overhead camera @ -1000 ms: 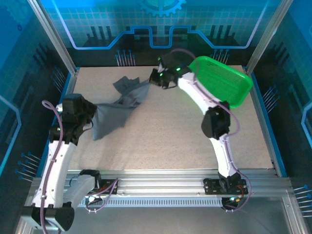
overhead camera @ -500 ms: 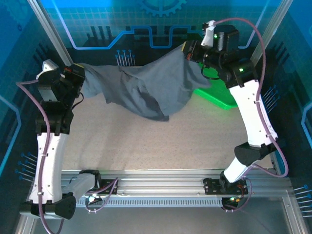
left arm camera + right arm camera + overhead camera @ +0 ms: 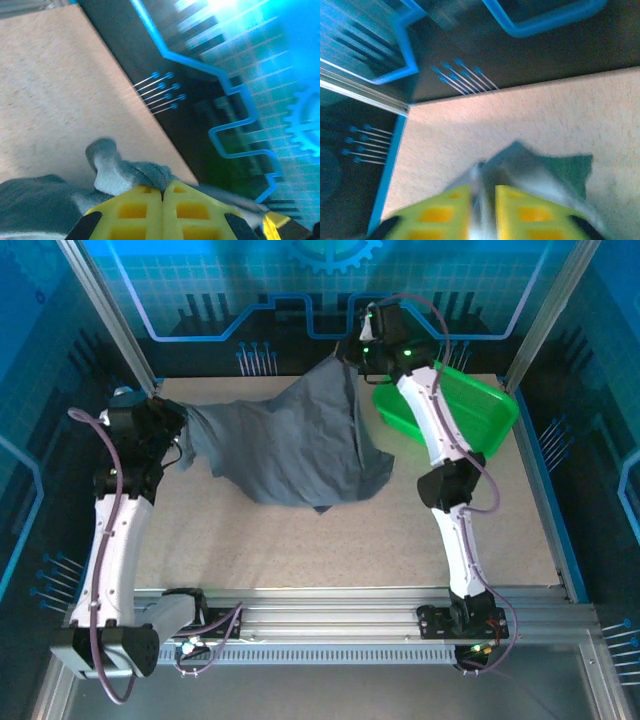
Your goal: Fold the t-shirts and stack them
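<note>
LIVE | left pincer (image 3: 162, 190) pressed tight on the shirt's (image 3: 290, 445) edge | right pincer (image 3: 483, 194) opening at the cloth, fingers clearly parted | shirt strung between both, belly sagging low over the table (image 3: 330, 540), just beside the basket (image 3: 480, 410)

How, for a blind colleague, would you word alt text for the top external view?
A dark grey t-shirt hangs stretched between the left claw, which pinches one end, and the right claw, where its other end peaks. A green basket sits at the table's far right corner.
</note>
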